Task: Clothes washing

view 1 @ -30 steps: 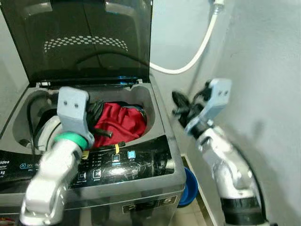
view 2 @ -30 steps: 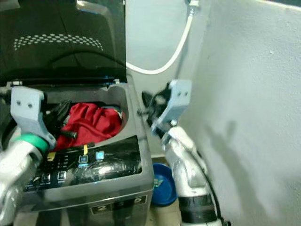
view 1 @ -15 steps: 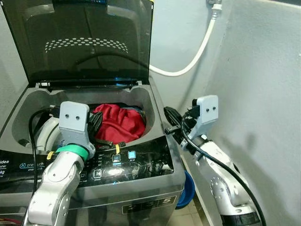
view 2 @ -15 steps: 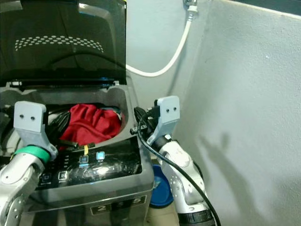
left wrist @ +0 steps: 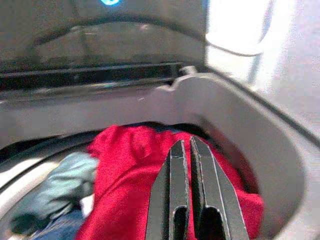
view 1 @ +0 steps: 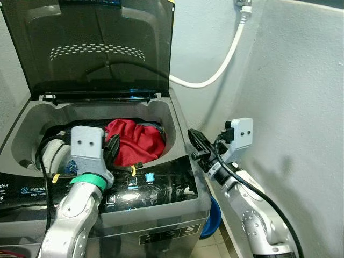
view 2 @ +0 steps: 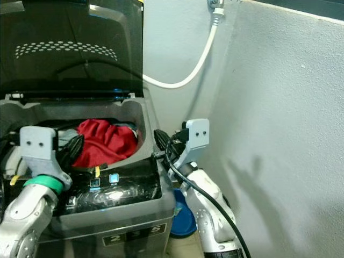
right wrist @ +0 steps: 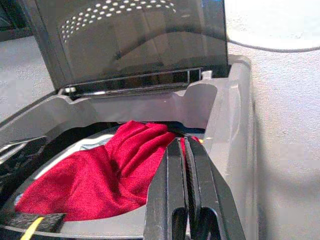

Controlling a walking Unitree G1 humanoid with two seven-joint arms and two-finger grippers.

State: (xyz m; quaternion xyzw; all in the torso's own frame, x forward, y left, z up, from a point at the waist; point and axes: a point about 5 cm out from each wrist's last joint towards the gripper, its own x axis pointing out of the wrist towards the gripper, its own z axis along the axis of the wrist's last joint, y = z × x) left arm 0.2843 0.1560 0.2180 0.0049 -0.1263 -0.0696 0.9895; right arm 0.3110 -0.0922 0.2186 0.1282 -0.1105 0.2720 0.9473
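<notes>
Hovering over the front edge of the tub opening: left gripper (view 1: 113, 148), fingers pressed together with nothing between them, as its wrist view shows the two black fingers (left wrist: 172, 200) side by side above the cloth.

Directly ahead of and beneath that gripper: red garment (view 1: 137, 141), bunched in the drum, filling its middle and right portion. Fingertips sit just over the garment's near edge; whether they touch it cannot be told.

Beside the red garment, toward the drum's left: a grey-green garment (left wrist: 65, 180) and a bit of blue fabric below it.

Around both: washing machine (view 1: 177, 123), top-loading, grey tub surround. Behind the gripper, toward the robot: glossy black control panel (view 1: 150, 185) with lit blue indicators. Beyond the drum: dark tinted lid (view 1: 97, 48), standing upright and open.

Outside the machine's right wall, near its front corner: right gripper (view 1: 198, 144), fingers closed together, empty, pointing toward the machine's rim. From its wrist view the closed fingers (right wrist: 177, 190) line up with the tub's edge, the red garment lying beyond and lower, inside the drum, apart from this gripper.

Farther out: white hose (view 1: 226, 59) curving down the wall behind the machine from a fitting above; blue basin (view 1: 215, 215) on the floor between machine and right arm; pale wall (view 1: 301, 107) to the right.
</notes>
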